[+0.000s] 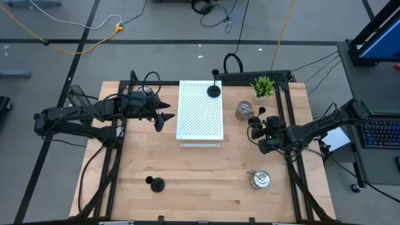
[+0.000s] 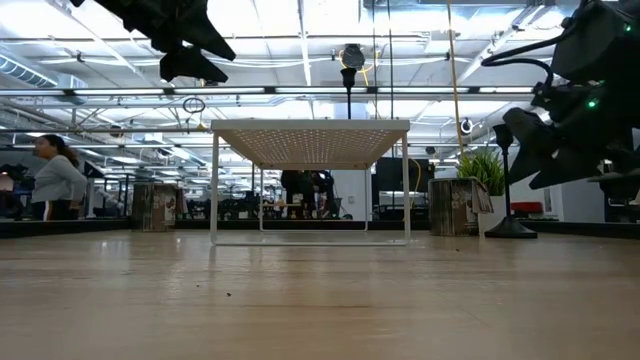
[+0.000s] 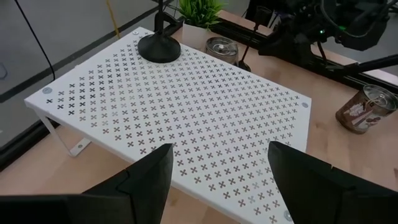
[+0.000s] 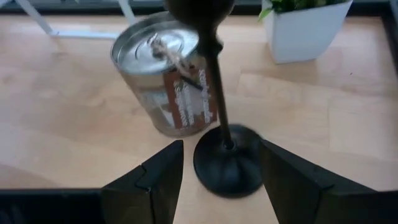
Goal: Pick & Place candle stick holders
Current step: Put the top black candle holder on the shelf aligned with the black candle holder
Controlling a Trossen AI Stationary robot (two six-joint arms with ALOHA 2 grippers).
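One black candle stick holder (image 1: 214, 89) stands by its round base on the far end of the white perforated shelf (image 1: 200, 119). Another black holder (image 4: 227, 165) stands upright on the table beside a silver can (image 4: 165, 74). My right gripper (image 4: 221, 155) is open just short of it. Its fingers stand just short of the stem and, in the low view, above the base (image 2: 512, 228). My left gripper (image 3: 221, 162) is open and empty. It hovers just left of the shelf.
A potted green plant (image 1: 263, 86) stands at the far right, behind the silver can (image 1: 243, 110). A black holder (image 1: 155, 184) stands near the table's front left. A silver can (image 1: 259, 180) stands near the front right. People show in the room beyond the table (image 2: 55, 180).
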